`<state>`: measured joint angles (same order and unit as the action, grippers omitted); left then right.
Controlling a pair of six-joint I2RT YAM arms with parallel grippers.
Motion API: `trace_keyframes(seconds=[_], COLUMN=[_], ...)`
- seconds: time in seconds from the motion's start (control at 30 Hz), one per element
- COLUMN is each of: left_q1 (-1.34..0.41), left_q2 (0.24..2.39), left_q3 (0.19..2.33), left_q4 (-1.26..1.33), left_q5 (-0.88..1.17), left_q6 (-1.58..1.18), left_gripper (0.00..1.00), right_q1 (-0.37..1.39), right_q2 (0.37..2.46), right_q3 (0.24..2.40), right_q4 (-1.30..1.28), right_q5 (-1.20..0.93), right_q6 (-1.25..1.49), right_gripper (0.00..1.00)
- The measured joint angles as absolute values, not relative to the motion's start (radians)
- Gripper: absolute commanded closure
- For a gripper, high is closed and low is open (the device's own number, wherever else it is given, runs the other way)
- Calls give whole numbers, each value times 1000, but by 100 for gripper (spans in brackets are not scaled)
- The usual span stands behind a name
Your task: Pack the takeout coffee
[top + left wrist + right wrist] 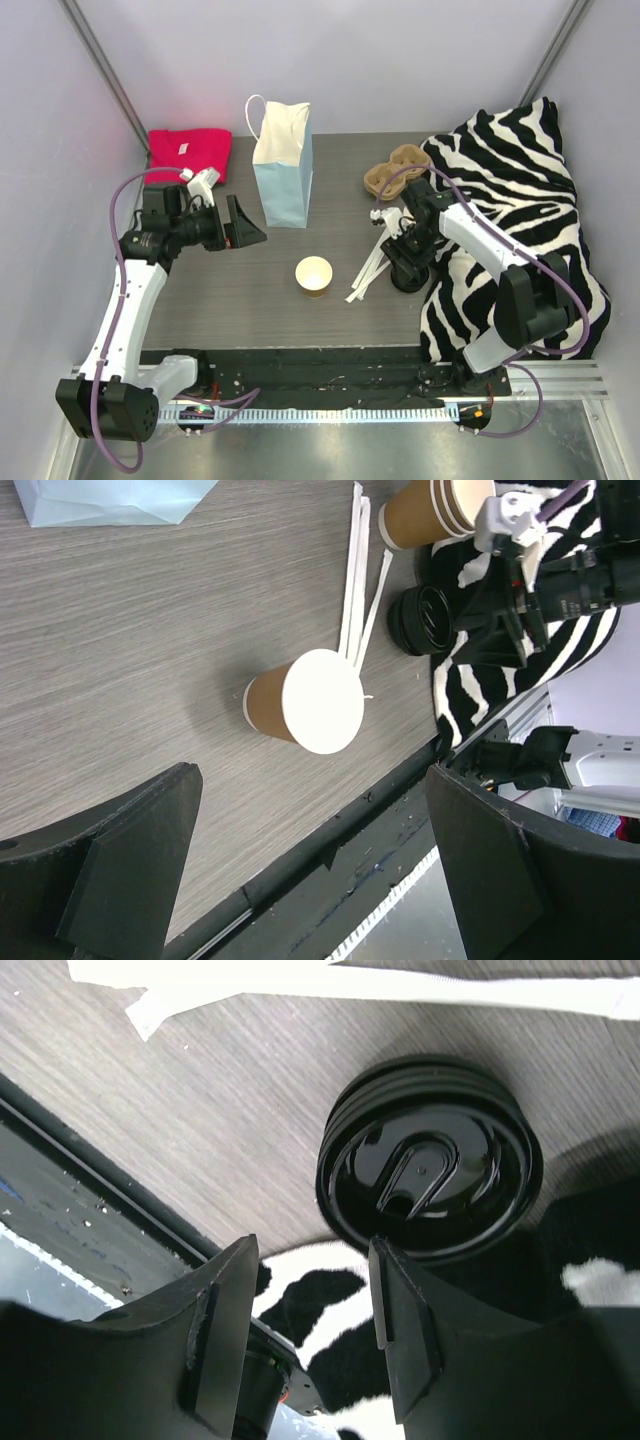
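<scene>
Right gripper (305, 1335), jaws half-parted and empty, hangs with the black lid (430, 1160) just beyond its fingertips, the lidless cup (314, 275) well apart to its left.

Left arm: I see it raised, elbow bent.
Left gripper (243, 222): I read jaws spread wide, empty.
Right arm: reaching forward, wrist low.
Right gripper (310, 1330): jaws partly apart, gripping nothing.
</scene>
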<state>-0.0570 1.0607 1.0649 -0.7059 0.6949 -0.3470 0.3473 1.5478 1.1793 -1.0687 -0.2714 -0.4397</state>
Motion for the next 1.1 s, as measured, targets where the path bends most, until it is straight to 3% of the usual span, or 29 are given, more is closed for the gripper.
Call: trace_keyframes(seconds=[0.53, 0.77, 1.1], left_q1=[-57, -58, -59], left_q2=[1065, 1065, 1065], left_q3=[1059, 1055, 1045], left_q4=[-684, -681, -669], left_q5=[702, 702, 706], left_q6=[-363, -364, -364], left_gripper=[0, 0, 0], right_q1=[347, 347, 347], right_q2=[1655, 1662, 1662], right_q3=[1167, 1167, 1178], right_q4=[-1015, -1005, -1041], right_q5=[-274, -274, -289], right_q6=[-448, -455, -462], right_gripper=[52, 73, 95])
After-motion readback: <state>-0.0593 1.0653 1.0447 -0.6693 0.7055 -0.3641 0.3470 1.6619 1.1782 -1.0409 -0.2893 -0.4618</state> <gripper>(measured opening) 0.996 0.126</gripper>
